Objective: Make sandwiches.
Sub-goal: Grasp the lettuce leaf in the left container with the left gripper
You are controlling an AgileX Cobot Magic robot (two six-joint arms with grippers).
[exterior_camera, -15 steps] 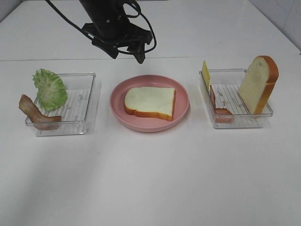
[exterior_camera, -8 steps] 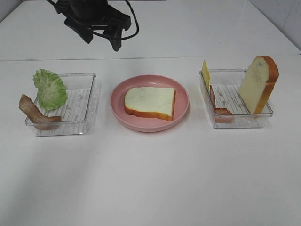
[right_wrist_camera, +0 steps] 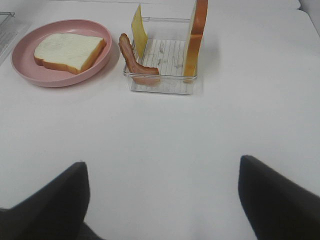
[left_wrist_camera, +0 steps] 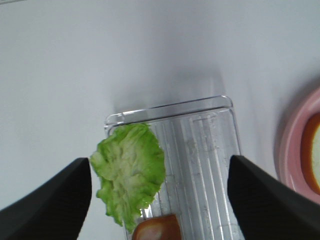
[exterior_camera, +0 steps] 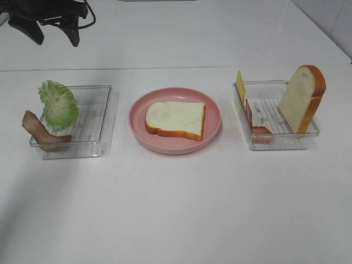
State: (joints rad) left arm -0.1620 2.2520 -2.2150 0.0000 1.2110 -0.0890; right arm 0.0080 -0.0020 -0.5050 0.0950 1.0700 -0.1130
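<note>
At far left, the left end effector (exterior_camera: 56,42) is seen held above the white tabletop (exterior_camera: 176,209), beyond the back of a clear left tray (exterior_camera: 104,110). Its fingers are spread wide and nothing is gripped between them. A ruffled green lettuce leaf (exterior_camera: 58,103) is propped against the tray's left wall and rises above the rim. A brown bacon strip (exterior_camera: 39,132) is draped over the near left corner just beside it.

In the middle, a single bread slice (exterior_camera: 175,119) is laid flat on a round pink plate (exterior_camera: 137,118), with nothing stacked on it.

To the right, a clear right tray (exterior_camera: 275,144) is shown with a yellow cheese square (exterior_camera: 240,85) stood on edge at its back left corner. A second bacon strip (exterior_camera: 258,129) is leaned along its left wall, and a second bread slice (exterior_camera: 301,99) is stood upright against its right side.

The right end effector (right_wrist_camera: 162,200), caught only by its wrist camera, is held over bare tabletop, well apart from the right tray. Its fingers are likewise spread and empty.
</note>
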